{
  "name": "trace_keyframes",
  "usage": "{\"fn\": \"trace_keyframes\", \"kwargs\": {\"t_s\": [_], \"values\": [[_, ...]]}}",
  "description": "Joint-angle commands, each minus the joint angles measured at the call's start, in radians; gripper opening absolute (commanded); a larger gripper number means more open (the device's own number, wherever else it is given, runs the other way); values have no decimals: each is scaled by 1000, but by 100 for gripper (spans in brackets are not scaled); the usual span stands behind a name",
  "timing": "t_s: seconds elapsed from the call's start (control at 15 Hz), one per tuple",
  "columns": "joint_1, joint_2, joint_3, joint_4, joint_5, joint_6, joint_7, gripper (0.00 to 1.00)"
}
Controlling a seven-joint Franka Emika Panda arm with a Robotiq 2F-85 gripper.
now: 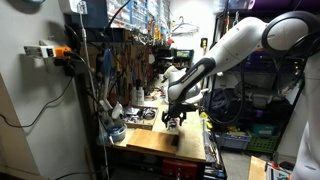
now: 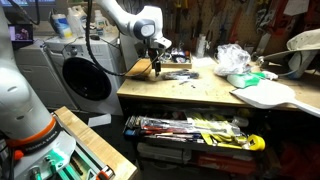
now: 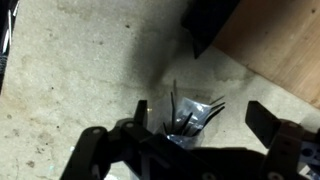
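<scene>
My gripper (image 3: 200,116) is open and hangs just above the pale worktop. In the wrist view a small clear plastic bag of thin black ties (image 3: 190,121) lies between the two fingers, nearer the left one; I cannot tell whether that finger touches it. In both exterior views the gripper (image 1: 174,121) (image 2: 157,66) points down over the wooden workbench (image 2: 200,92). The bag can just be made out in the first of them.
A wooden board (image 3: 285,50) and a black block (image 3: 208,25) lie just beyond the bag. A wooden tray (image 2: 178,66) and a crumpled white bag (image 2: 235,58) sit on the bench. Tools hang on the back wall (image 1: 130,60). A tool shelf (image 2: 195,130) is below.
</scene>
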Motion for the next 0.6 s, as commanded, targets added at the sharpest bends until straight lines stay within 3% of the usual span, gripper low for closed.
{"fn": "trace_keyframes", "kwargs": {"t_s": [0.0, 0.27, 0.4, 0.53], "values": [[-1, -19, -18, -56, 20, 39, -4, 100], [-12, -15, -26, -73, 38, 95, -21, 100], [-16, -13, -27, -75, 47, 116, -34, 92], [-19, -9, -26, -71, 55, 125, -41, 75]]}}
